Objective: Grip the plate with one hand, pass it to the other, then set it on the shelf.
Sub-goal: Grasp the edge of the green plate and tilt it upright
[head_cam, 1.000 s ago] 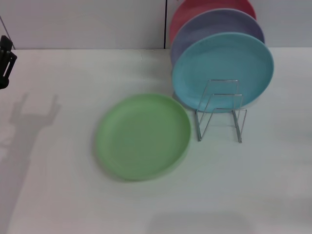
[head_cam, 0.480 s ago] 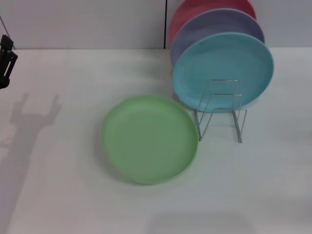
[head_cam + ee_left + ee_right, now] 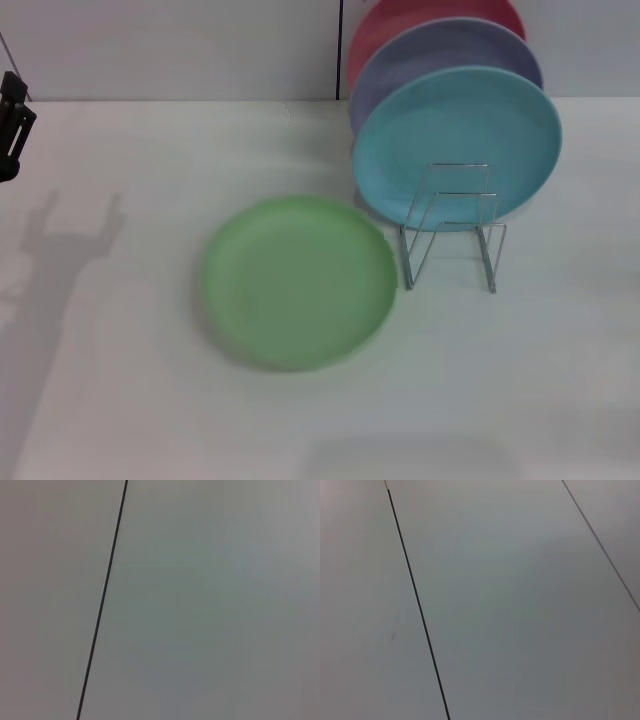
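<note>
The light green plate [image 3: 298,282] lies flat on the white table, just left of the silver wire shelf [image 3: 452,228], and looks slightly blurred. Nothing touches it. A black part of my left gripper [image 3: 12,125] shows at the far left edge of the head view, raised well away from the plate. My right gripper is out of view. Both wrist views show only a plain grey wall with dark seams.
A turquoise plate [image 3: 457,145] stands upright in the shelf, with a lavender plate [image 3: 440,50] and a red plate [image 3: 400,20] behind it. The left arm's shadow [image 3: 60,250] falls on the table at the left. A wall closes the back.
The green plate slid a little to the right, then back a little to the left. The left gripper has not moved.
</note>
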